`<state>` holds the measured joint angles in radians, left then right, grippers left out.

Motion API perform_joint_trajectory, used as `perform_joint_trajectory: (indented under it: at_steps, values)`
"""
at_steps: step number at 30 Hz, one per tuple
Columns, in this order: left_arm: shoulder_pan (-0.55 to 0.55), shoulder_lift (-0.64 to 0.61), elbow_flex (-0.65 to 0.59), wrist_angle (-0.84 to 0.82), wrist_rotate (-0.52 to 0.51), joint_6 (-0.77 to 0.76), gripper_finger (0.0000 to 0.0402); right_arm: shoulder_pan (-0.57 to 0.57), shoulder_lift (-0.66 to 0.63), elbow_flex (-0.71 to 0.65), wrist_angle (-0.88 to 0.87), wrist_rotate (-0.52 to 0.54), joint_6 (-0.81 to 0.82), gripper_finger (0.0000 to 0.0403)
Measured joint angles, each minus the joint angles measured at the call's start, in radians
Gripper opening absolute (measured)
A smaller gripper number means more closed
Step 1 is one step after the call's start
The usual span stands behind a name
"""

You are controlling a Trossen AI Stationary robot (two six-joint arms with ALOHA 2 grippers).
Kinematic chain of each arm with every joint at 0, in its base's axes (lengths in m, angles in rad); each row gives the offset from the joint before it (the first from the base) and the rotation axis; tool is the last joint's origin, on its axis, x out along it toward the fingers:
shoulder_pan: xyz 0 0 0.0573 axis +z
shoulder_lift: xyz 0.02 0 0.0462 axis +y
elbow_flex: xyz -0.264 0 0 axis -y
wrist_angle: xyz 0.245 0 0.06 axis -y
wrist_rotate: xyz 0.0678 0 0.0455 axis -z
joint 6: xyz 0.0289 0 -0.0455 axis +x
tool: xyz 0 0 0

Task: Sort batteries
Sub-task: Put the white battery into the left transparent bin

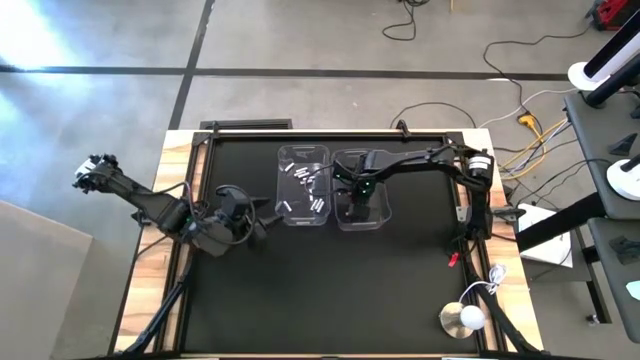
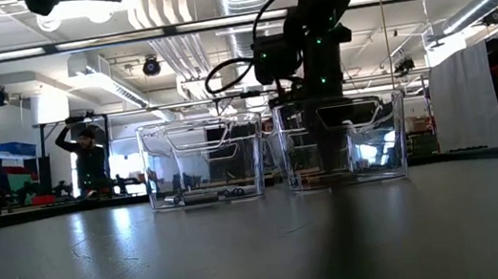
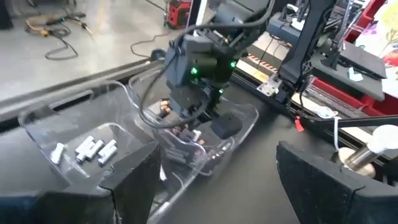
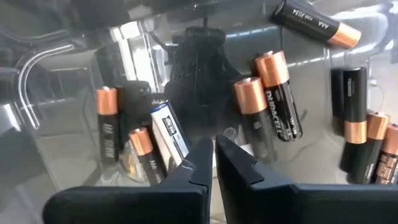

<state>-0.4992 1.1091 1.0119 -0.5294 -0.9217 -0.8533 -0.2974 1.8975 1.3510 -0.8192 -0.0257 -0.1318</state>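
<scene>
Right tool (image 4: 214, 163) closed, empty, above batteries (image 4: 273, 93).

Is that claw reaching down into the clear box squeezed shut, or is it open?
Shut. The right gripper is down inside the right bin, its two fingers pressed together with nothing between them, batteries lying around.

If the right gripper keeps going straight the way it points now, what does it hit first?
Probably the white-and-blue battery just past the shut right gripper, inside the right clear bin; the dark copper-ended batteries lie beside it. Depth is hard to judge.
</scene>
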Motion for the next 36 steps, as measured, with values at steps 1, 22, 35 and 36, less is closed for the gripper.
perform_joint_trajectory:
  at_steps: [1, 22, 35, 36]
  values:
    - [0.0, 0.0, 0.007, -0.007, -0.007, 0.011, 0.0293, 0.0, 0.0, 0.0, -0.005, 0.0, 0.0, 0.001]
    - [0.0, -0.012, 0.218, -0.147, 0.013, 0.265, 0.0293, 0.0, -0.197, -0.058, 0.022, -0.113, -0.122, 0.0049]
    - [0.0, 0.015, 0.202, -0.201, 0.016, 0.155, 0.0293, -0.003, -0.088, -0.077, 0.033, -0.136, -0.334, 0.0095]
    - [0.0, 0.016, 0.202, -0.201, 0.016, 0.155, 0.0293, -0.003, -0.081, -0.077, 0.035, -0.139, -0.34, 0.0093]
